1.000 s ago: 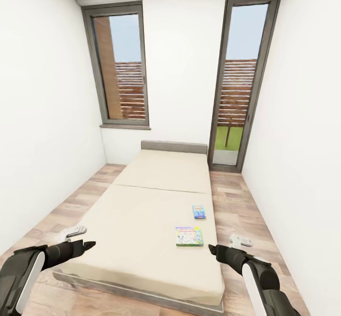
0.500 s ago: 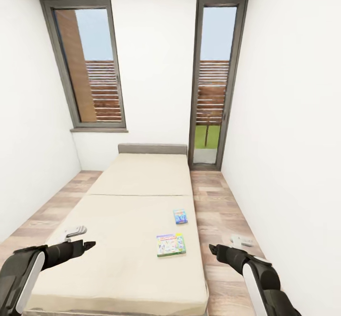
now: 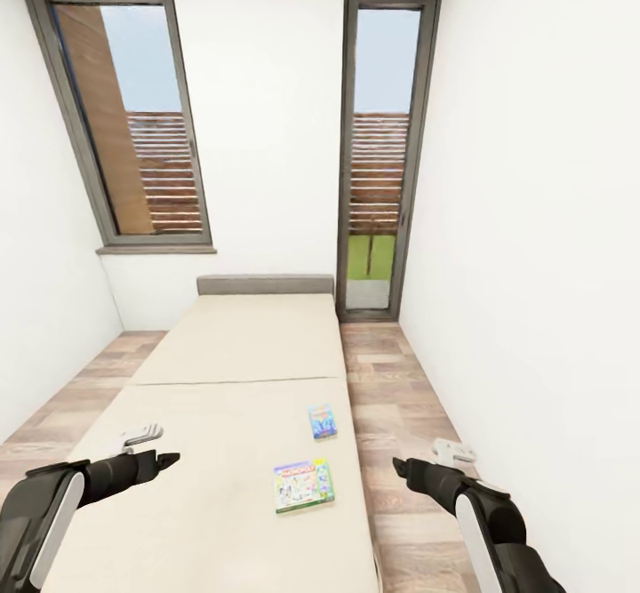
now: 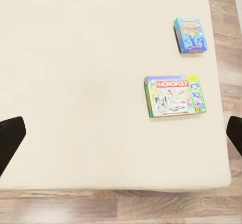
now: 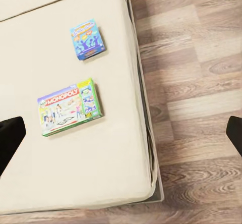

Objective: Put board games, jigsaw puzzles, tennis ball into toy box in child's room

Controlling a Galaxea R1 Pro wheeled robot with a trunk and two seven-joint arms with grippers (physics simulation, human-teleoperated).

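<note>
While both arms hang low in front of the trunk, the left gripper (image 3: 169,460) sits over the bed's (image 3: 213,451) foot end and the right gripper (image 3: 400,466) over the wood floor (image 3: 400,406) just off the bed's right edge; each wrist view has dark fingertips at opposite margins, so both look spread wide and empty. Two board games lie flat on the near mattress section, close to its right edge: the green-bordered Monopoly box (image 3: 304,484) nearer the foot, the small light blue box (image 3: 323,420) further toward the headboard (image 3: 265,284), the two apart, not touching. My read: approach phase, nothing grabbed yet. The right arm is the natural pick, since both boxes sit on its side. These are thin and flat on a soft surface, so a straight top-down pinch will probably dig into the mattress; better to come in low across a short side, or nudge the box until it overhangs the right edge and clamp it there. Take the Monopoly box first, it's closer. Close the base in a bit more before reaching.
</note>
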